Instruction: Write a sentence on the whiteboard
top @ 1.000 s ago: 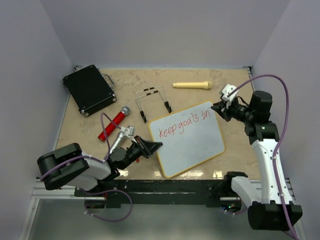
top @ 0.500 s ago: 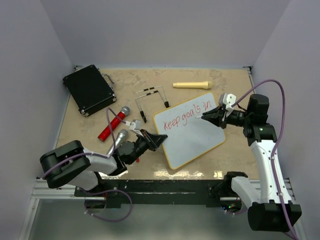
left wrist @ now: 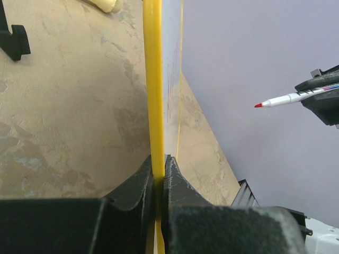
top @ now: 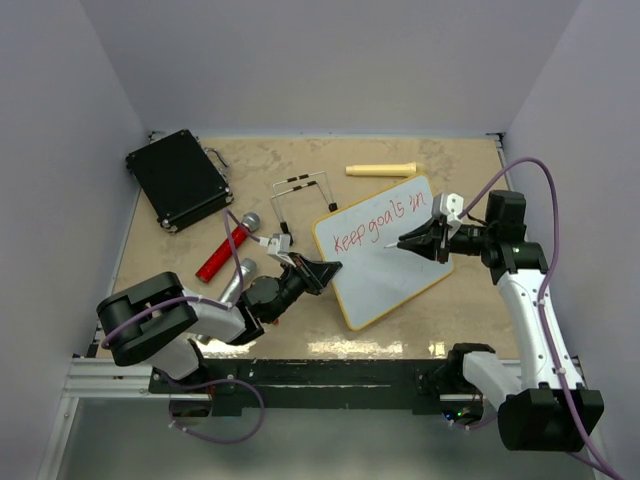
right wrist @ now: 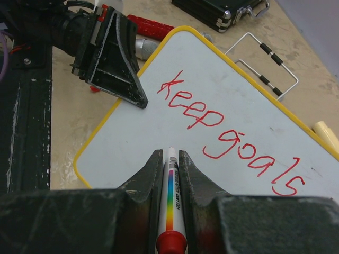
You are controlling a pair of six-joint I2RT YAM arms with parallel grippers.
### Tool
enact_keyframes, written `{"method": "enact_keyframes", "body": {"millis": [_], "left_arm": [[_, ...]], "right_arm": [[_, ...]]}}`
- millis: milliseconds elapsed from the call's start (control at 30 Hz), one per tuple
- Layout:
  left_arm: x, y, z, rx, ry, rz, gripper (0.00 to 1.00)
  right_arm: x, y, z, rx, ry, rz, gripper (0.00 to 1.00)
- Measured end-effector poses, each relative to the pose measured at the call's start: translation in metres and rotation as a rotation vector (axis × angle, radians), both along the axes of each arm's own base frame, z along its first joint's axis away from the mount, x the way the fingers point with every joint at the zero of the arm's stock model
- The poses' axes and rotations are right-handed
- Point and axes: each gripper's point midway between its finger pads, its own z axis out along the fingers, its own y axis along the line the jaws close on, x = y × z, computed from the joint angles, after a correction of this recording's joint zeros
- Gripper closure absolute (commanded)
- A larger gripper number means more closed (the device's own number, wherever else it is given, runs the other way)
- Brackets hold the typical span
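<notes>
The whiteboard (top: 400,275), white with a yellow frame, lies slanted right of the table's middle. The sentence (top: 380,220) on it reads "Keep goals in" in red, in one line. My left gripper (top: 330,268) is shut on the board's near-left edge; the left wrist view shows the jaws (left wrist: 159,159) clamped on the yellow frame (left wrist: 153,79). My right gripper (top: 405,242) is shut on a white red-tipped marker (right wrist: 170,196). It holds the tip (left wrist: 258,105) a little off the board's face (right wrist: 132,153), below the words (right wrist: 228,137).
A black case (top: 178,178) lies at the back left. A red-handled microphone (top: 226,248) and a silver one (top: 238,280) lie left of the board. A wire stand (top: 305,205) and a cream cylinder (top: 383,170) lie behind it.
My left gripper has slid the board to the right and turned it a little. My right gripper has come down and left with the marker, from past the board's far corner to over its face.
</notes>
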Motion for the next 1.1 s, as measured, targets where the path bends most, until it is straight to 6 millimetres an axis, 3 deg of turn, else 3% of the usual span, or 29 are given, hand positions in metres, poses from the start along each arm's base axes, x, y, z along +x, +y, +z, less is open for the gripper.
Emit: {"method": "enact_keyframes", "body": {"millis": [567, 867, 1100], "left_arm": [[-0.003, 0.005, -0.005, -0.030, 0.034, 0.005, 1.00], [-0.002, 0.008, -0.009, -0.057, 0.087, 0.029, 1.00], [-0.001, 0.003, -0.009, -0.057, 0.087, 0.017, 1.00]], "right_arm": [[-0.012, 0.006, -0.004, 0.022, 0.018, 0.062, 1.00], [-0.022, 0.007, -0.031, -0.001, 0.094, 0.129, 1.00], [-0.030, 0.009, -0.037, -0.028, 0.075, 0.192, 1.00]]}}
